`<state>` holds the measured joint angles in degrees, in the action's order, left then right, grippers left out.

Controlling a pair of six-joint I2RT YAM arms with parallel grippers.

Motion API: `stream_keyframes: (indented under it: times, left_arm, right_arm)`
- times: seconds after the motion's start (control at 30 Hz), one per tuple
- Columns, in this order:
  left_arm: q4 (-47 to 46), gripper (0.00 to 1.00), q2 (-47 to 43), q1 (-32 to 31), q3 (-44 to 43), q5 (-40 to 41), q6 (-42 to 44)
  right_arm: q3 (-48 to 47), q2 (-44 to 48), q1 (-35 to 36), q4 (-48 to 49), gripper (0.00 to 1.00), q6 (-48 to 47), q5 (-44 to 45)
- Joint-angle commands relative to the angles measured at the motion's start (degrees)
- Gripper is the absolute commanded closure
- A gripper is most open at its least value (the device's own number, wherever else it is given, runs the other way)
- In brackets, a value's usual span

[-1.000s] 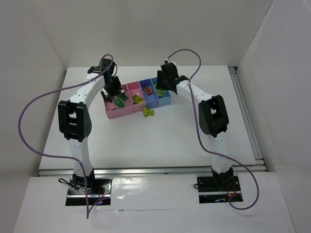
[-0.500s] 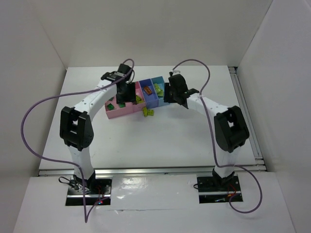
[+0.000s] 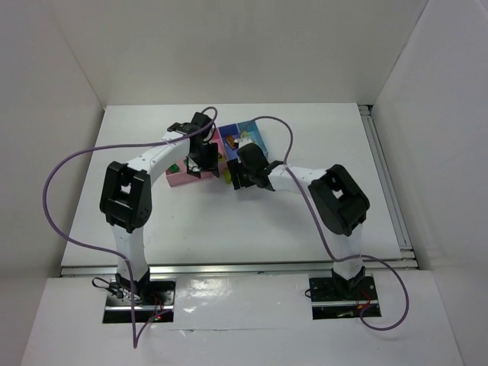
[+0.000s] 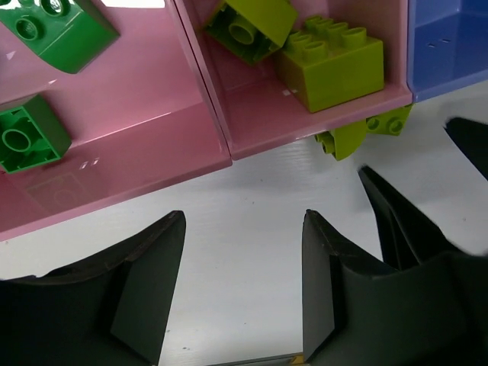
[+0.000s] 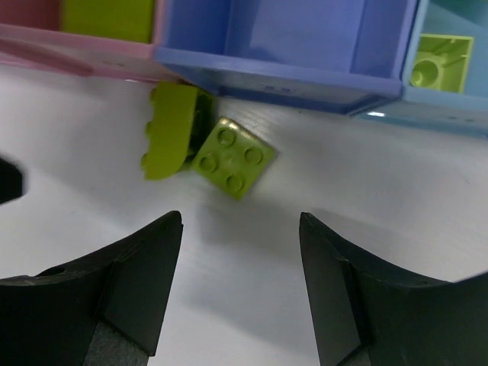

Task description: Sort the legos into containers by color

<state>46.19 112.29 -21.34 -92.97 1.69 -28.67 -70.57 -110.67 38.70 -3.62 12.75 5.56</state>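
Observation:
The row of bins (image 3: 177,178) stands at the table's middle back. In the left wrist view the left pink bin (image 4: 137,114) holds dark green legos (image 4: 65,30) and the second pink bin (image 4: 259,122) holds yellow-green legos (image 4: 332,61). Two loose yellow-green legos (image 5: 232,156) (image 5: 171,130) lie on the table against the front of the darker blue bin (image 5: 282,46). The light blue bin (image 5: 457,107) holds a yellow-green lego (image 5: 438,61). My left gripper (image 4: 244,221) is open and empty just in front of the pink bins. My right gripper (image 5: 240,221) is open and empty, just short of the loose legos.
The two grippers are close together in front of the bins (image 3: 200,164) (image 3: 238,177). The right gripper's black fingers (image 4: 396,221) show at the right of the left wrist view. White walls enclose the table on three sides. Purple cables loop above both arms.
Both grippers have come off the bins to the space in front of them. The right gripper swung left and nearer to the loose legos. The left gripper moved right and nearer.

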Motion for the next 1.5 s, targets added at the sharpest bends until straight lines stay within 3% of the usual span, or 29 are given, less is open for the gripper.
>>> stream_keyframes:
  times: [0.0,0.33,0.43,0.63,0.73,0.93,1.1,1.27,1.4,1.43,1.47]
  left_arm:
    - [-1.3,0.33,0.2,1.6,0.1,-1.8,-0.3]
    - [-3.6,0.32,3.5,2.7,0.8,-5.4,0.4]
    - [-3.6,0.28,3.5,2.7,0.8,-5.4,0.4]
    - [-3.6,0.22,3.5,2.7,0.8,-7.3,-0.3]
    - [-3.6,0.13,3.5,2.2,1.3,-7.9,-1.8]
    - [-4.9,0.13,5.0,-1.6,0.2,-5.3,-6.0]
    - [-4.3,0.28,9.3,-3.4,-4.1,-1.8,-8.2]
    - [-2.9,0.35,12.3,-5.4,-7.7,5.1,-10.4]
    - [-2.9,0.52,13.7,-5.9,-9.2,5.7,-10.9]
    - [-2.3,0.67,14.3,-5.9,-10.0,5.7,-10.1]
    - [-2.3,0.73,14.3,-6.4,-10.0,6.2,-10.1]
  right_arm:
    - [-4.7,-4.7,-0.5,3.5,0.30,-1.3,1.9]
    - [-7.7,-9.6,-0.5,6.2,0.30,-2.4,2.2]
    - [-7.7,-9.6,-0.5,6.2,0.36,-2.4,1.6]
    - [-2.1,-4.6,0.1,9.0,0.58,-2.4,4.3]
    - [1.4,-0.5,0.1,9.0,0.59,-1.9,4.9]
    - [11.3,10.3,0.1,8.5,0.59,1.7,6.7]
    - [14.8,16.2,0.1,5.6,0.59,3.5,8.1]
    - [16.9,19.4,-0.5,4.9,0.59,3.5,8.1]
    - [16.3,19.4,-0.5,4.3,0.59,4.0,8.1]
    - [15.6,19.4,-0.5,4.3,0.59,4.0,8.1]
    - [15.6,19.4,-0.5,4.3,0.59,4.0,8.1]
